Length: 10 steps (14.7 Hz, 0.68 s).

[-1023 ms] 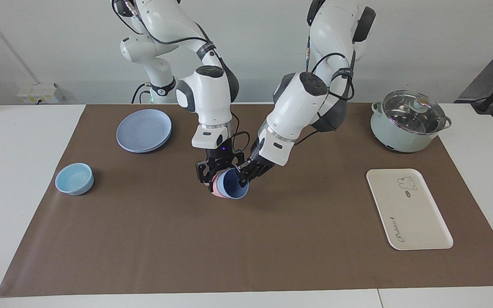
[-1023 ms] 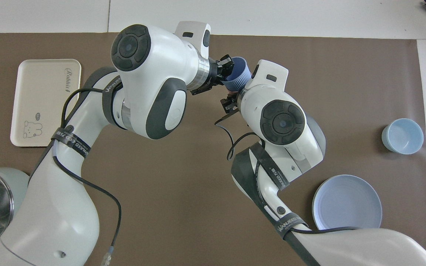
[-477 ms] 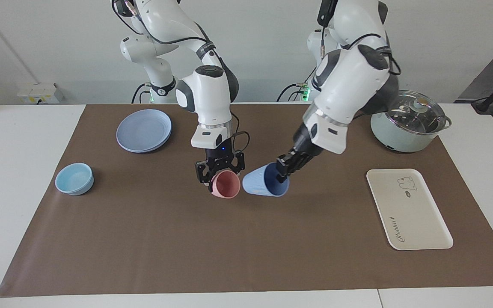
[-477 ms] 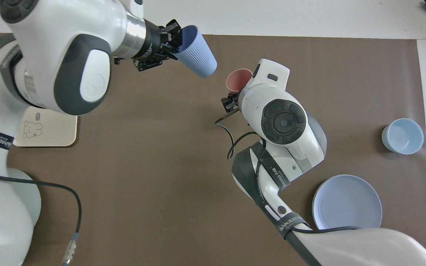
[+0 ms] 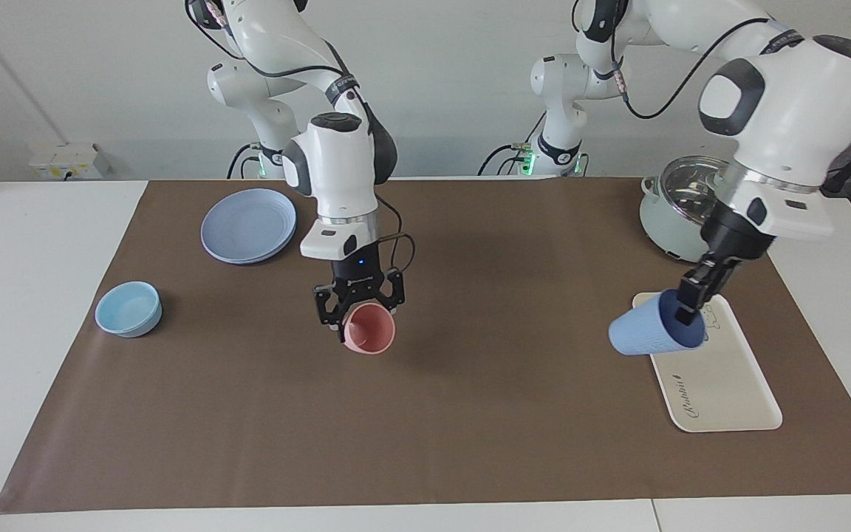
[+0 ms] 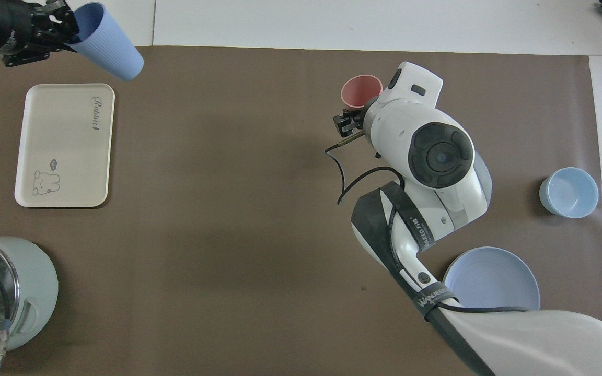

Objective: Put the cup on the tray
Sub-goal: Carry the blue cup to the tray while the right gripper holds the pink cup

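The periwinkle-blue cup [image 5: 647,334] hangs tilted on its side in the air, over the edge of the cream tray [image 5: 725,384] that faces the middle of the table. My left gripper [image 5: 689,312] is shut on the cup's rim, one finger inside it. In the overhead view the cup [image 6: 107,44] and left gripper [image 6: 55,26] show beside the tray [image 6: 63,151]. My right gripper [image 5: 358,307] is shut on a pink cup [image 5: 369,329], held above the middle of the mat; the pink cup also shows in the overhead view [image 6: 361,90].
A pale green pot with a glass lid [image 5: 680,214] stands near the robots beside the tray. Stacked blue plates [image 5: 248,224] and a light-blue bowl [image 5: 128,308] lie toward the right arm's end. A brown mat [image 5: 470,414] covers the table.
My left gripper pulled the blue cup out of the pink cup and carried it from the table's middle to the tray. My right gripper, holding the pink cup, shifted slightly toward its own end.
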Each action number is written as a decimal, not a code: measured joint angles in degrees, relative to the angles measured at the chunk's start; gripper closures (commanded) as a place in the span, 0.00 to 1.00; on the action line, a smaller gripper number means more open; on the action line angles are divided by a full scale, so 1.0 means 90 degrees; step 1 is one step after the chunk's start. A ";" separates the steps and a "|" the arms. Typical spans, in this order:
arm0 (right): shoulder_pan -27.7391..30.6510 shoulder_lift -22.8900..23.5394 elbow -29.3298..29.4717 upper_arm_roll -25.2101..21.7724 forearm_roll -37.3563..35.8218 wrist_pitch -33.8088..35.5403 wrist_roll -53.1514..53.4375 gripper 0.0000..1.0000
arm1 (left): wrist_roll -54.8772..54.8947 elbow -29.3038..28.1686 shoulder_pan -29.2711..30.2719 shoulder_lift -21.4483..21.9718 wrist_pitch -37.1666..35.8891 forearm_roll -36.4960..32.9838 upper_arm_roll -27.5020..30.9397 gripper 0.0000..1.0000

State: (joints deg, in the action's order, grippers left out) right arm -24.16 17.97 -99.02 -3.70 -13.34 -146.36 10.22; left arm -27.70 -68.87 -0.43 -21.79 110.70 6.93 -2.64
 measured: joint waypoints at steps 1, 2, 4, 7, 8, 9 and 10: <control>0.0179 0.0008 0.0000 0.0004 0.0195 -0.0104 -0.0182 1.00 | 0.0602 -0.0223 0.0357 0.0064 0.0124 0.0000 0.0000 1.00; 0.0339 0.0019 -0.0001 0.0006 0.0609 -0.0266 -0.0536 1.00 | 0.1120 -0.0513 0.0675 0.0152 0.0351 0.0000 -0.0001 1.00; 0.0604 0.0050 0.0001 0.0005 0.1925 -0.0517 -0.1732 1.00 | 0.2144 -0.1374 0.1238 0.0444 0.1060 -0.0002 -0.0002 1.00; 0.1012 0.0078 0.0000 -0.0005 0.4343 -0.0570 -0.4126 1.00 | 0.3397 -0.2980 0.1907 0.0912 0.2397 -0.0001 -0.0006 1.00; 0.1174 0.0081 -0.0006 -0.0008 0.5090 -0.0563 -0.4895 1.00 | 0.3585 -0.3437 0.2021 0.0987 0.2896 -0.0001 -0.0009 1.00; 0.1356 0.0084 -0.0017 -0.0009 0.5797 -0.0499 -0.5619 1.00 | 0.3686 -0.3836 0.2075 0.1029 0.3325 -0.0001 -0.0013 1.00; 0.1550 0.0091 -0.0034 -0.0011 0.6437 -0.0364 -0.6290 1.00 | 0.3727 -0.4134 0.2082 0.1047 0.3602 -0.0001 -0.0025 1.00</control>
State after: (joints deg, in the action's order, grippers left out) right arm -10.21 18.79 -99.33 -3.79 44.59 -149.63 -46.39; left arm 5.85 -106.07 18.31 -12.37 143.11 6.92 -2.86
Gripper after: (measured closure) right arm 0.176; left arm 0.925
